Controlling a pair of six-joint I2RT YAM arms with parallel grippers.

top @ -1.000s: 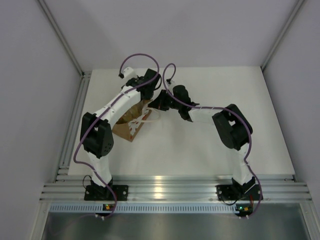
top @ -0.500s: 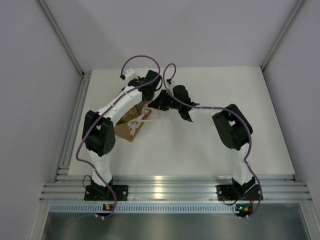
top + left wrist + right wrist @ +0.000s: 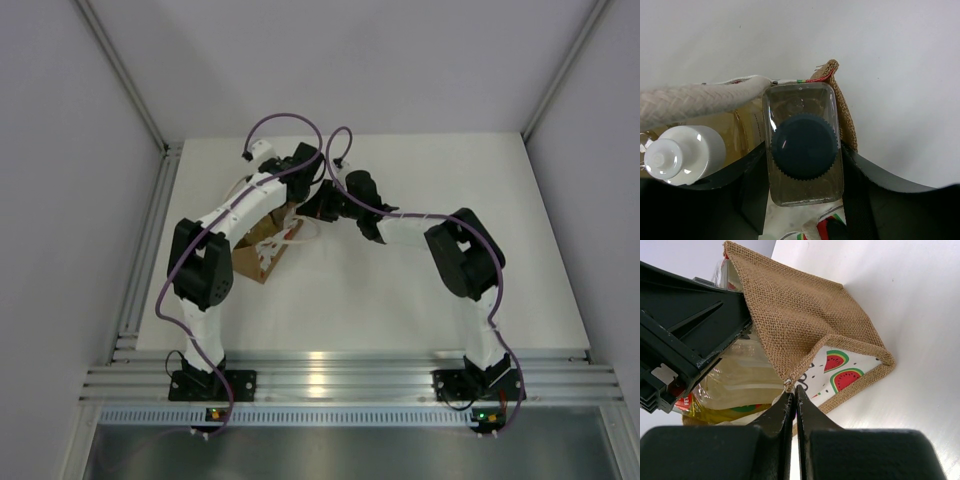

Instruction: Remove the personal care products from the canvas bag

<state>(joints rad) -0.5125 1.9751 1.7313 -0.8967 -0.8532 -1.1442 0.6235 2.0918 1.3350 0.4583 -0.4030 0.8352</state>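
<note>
Two left fingers (image 3: 860,200) clamp clear bottle (image 3: 802,145) sides, inside canvas bag (image 3: 842,110).

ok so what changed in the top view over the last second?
Little. The left arm swung its elbow slightly right, and its wrist edged lower, above the canvas bag. Nothing was visibly taken or released. The bag and right arm stayed put. The right fingers pinch the bag's rim, and the left fingers flank the clear bottle.
</note>
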